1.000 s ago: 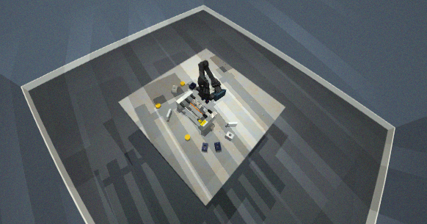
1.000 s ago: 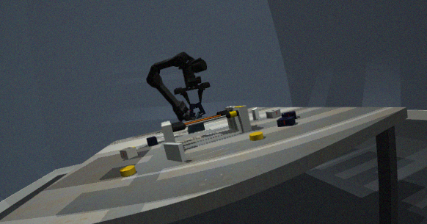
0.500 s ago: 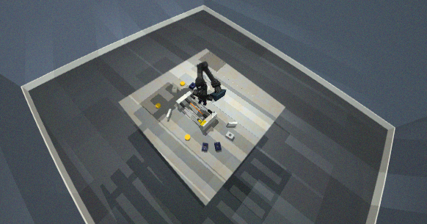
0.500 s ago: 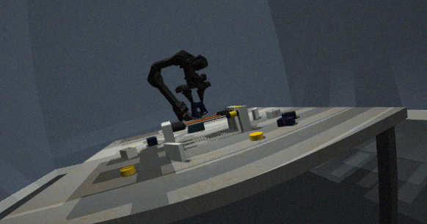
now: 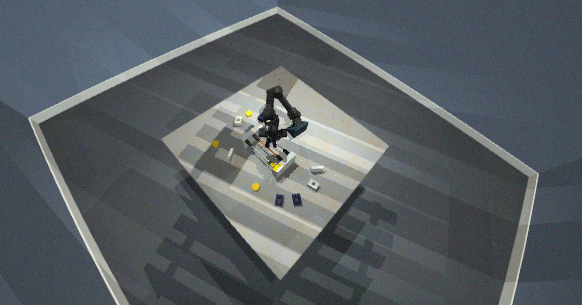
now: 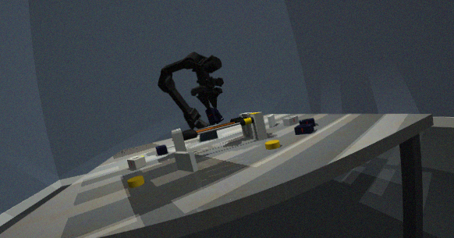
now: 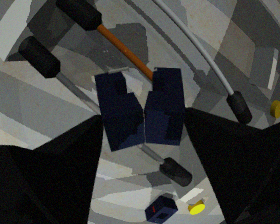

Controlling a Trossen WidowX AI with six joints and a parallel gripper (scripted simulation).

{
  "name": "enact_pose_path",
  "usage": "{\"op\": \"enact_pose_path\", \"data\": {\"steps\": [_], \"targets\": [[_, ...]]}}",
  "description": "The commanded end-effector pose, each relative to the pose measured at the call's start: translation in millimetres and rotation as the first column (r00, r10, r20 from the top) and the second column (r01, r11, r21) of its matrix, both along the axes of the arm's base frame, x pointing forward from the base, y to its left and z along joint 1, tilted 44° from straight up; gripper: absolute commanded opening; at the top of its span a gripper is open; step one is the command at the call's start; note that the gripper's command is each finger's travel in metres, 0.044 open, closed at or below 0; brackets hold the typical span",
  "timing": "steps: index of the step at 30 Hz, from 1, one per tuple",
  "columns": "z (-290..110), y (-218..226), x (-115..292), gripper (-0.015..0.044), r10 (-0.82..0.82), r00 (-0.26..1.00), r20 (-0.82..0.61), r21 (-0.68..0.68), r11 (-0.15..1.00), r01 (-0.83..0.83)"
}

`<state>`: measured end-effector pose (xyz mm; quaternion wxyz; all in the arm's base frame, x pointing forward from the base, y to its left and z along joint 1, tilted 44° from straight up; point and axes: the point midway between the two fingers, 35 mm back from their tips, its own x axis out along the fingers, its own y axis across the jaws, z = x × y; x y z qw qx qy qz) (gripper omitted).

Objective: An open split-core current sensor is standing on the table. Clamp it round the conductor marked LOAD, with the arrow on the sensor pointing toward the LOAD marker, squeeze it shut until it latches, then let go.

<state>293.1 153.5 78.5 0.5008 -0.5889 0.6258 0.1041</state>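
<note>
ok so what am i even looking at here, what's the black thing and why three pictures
The black thing is a robot arm standing on a table. The pictures show one moment from three cameras: one high above, one beside the table, one on the arm's wrist looking down past its end effector. That end effector is shut on a dark blue two-part clamp, the sensor, held above an orange wire. The orange wire and a grey wire run between white end blocks. Yellow discs, small white blocks and other dark blue pieces lie scattered around.
</note>
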Motion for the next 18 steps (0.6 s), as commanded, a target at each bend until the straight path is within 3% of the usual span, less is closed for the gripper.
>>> {"op": "enact_pose_path", "data": {"steps": [1, 18], "targets": [[-1.0, 3.4, 12.1, 0.0000, 0.094, 0.994, -0.049, -0.017, 0.995, -0.095], [-2.0, 7.0, 60.1, 0.0000, 0.444, 0.844, -0.300, -0.066, 0.873, -0.483]]}}
